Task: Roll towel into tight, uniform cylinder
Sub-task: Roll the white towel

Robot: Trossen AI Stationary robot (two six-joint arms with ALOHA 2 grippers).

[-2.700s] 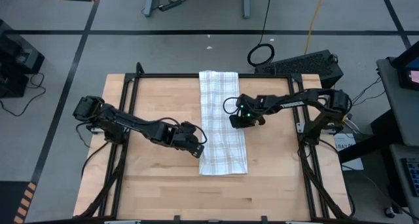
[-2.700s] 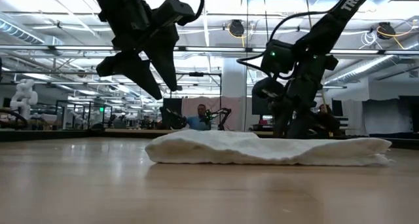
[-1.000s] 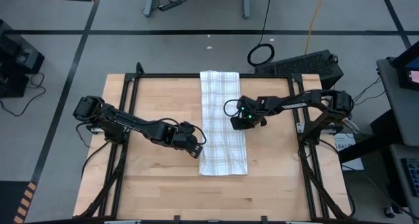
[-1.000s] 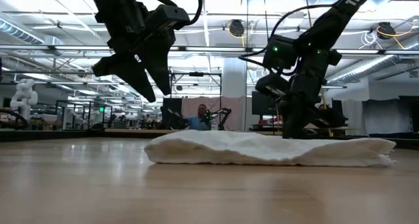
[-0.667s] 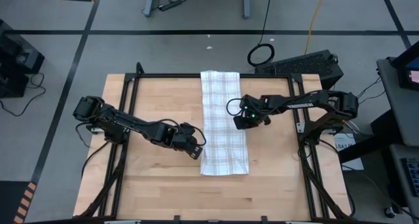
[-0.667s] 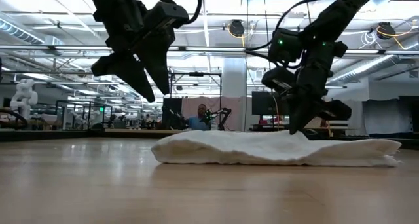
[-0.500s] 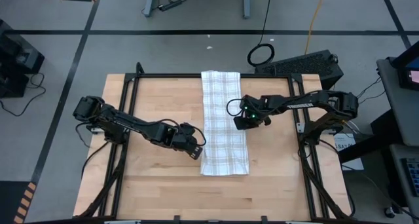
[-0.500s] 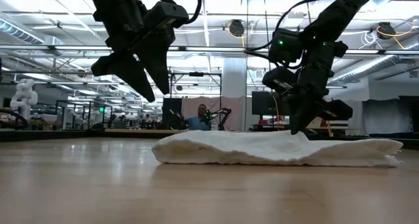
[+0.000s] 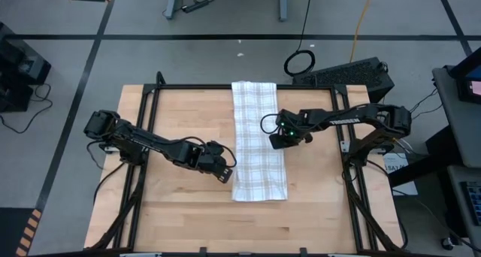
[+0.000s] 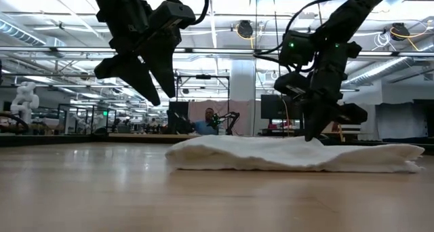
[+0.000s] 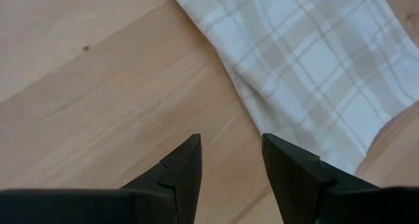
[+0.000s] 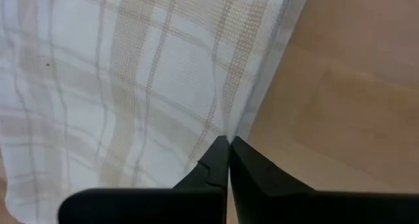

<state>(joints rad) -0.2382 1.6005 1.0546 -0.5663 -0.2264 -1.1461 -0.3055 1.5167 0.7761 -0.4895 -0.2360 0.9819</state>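
Note:
The towel (image 9: 255, 137), white with a beige check, lies flat on the wooden table as a long strip running from the far edge toward the near side. In the low view the towel (image 10: 291, 154) is a low, rumpled mound. My right gripper (image 9: 279, 145) is shut at the towel's right long edge, about halfway along. My left gripper (image 9: 224, 174) hovers open above bare wood just left of the towel's near part. In its own wrist view my left gripper (image 11: 230, 155) has nothing between its fingers, and the towel (image 11: 314, 67) lies beyond them. My right gripper (image 12: 228, 142) has its shut fingertips on the towel's right long edge (image 12: 237, 116), slanting down from the table's right. The cloth rises in a small peak (image 10: 306, 140) at the tips. I cannot tell whether cloth is pinched between them or only pressed. The rest lies on the table.
Black frame rails (image 9: 158, 88) border the table. A black box (image 9: 346, 73) and a cable coil (image 9: 300, 61) lie beyond the far right corner. Bare wood (image 9: 180, 212) stretches on both sides of the towel. A person (image 10: 207, 122) sits far behind in the room.
My right gripper has shifted slightly toward the table's right edge, and has closed. The towel has slid a little to the right with it, still lying flat.

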